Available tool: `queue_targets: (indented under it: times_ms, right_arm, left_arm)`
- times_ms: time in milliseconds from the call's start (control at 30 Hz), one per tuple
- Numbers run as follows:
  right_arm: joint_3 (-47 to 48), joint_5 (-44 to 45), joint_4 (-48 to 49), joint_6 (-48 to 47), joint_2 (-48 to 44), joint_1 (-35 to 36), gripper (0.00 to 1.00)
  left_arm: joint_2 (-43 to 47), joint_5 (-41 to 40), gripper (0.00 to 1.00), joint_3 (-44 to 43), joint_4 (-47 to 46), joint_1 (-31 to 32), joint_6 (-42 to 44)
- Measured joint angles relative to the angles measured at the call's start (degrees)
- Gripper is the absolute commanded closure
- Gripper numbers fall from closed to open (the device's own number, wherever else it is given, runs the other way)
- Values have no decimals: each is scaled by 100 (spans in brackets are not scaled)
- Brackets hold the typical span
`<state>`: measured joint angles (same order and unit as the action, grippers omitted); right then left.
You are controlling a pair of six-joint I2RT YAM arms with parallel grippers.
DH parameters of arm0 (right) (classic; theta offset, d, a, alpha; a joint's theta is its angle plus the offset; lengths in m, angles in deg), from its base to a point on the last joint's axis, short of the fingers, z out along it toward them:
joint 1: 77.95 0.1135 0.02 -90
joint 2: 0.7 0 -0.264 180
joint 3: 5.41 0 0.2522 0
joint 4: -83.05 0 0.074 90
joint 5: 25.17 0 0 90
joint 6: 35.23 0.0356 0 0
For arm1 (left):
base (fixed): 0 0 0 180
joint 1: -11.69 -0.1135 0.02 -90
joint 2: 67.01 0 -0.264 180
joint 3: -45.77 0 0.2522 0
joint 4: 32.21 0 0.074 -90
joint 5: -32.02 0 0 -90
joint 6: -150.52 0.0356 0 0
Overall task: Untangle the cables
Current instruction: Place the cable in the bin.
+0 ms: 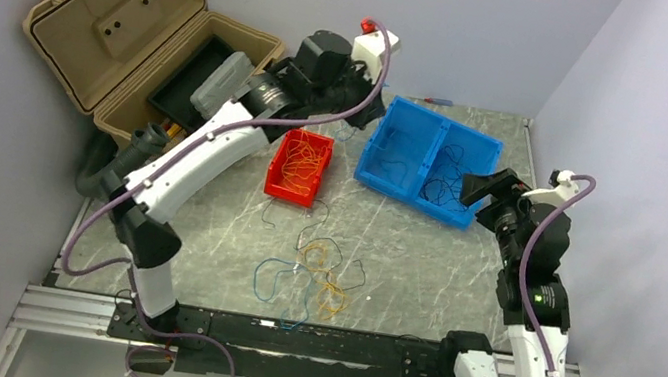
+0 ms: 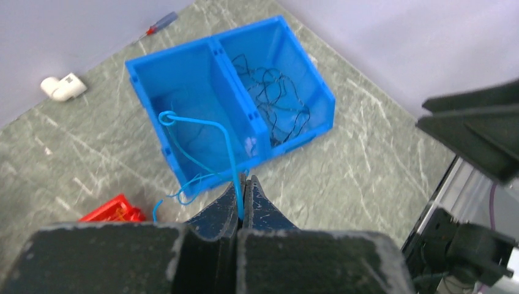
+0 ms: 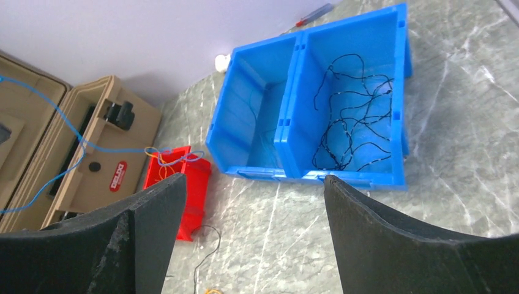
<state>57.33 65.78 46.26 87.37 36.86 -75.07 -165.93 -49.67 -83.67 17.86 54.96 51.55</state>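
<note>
Left claw (image 2: 243,182) pinches blue cable (image 2: 231,156); right claw (image 3: 254,180) gapes wide.

Overhead view from behind, both wrist views facing blue bin (image 2: 183,86)

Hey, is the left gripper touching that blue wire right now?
Touching. The left wrist view shows the left gripper shut on the blue wire, which comes out from between its fingertips and loops over toward the blue bin.

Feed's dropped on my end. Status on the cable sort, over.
Left gripper shut on blue cable, over blue bin. Right gripper open, empty. Tangle on table. Cable's tail trails toward red bin, possible snag.
</note>
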Motion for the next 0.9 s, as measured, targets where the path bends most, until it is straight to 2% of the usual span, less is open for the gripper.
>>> queue_targets:
  times_ms: [267, 533, 700, 867, 900]
  right_arm:
    - [0, 439, -157, 20, -173, 0, 14]
    - [2, 739, -227, 17, -317, 0, 14]
    - [4, 852, -251, 13, -391, 0, 13]
    - [4, 955, -271, -4, -439, 0, 13]
    - [4, 968, -271, -7, -444, 0, 13]
  left_arm:
    - [-1211, 271, 100, -780, -817, -120, -555]
    - [-2629, 804, 100, -1029, -2229, -310, -1606]
    - [-3467, 669, 100, -1134, -2756, -365, -2081]
    - [-3773, 487, 100, -1062, -3016, -367, -2297]
    - [-3801, 466, 97, -1062, -3038, -367, -2328]
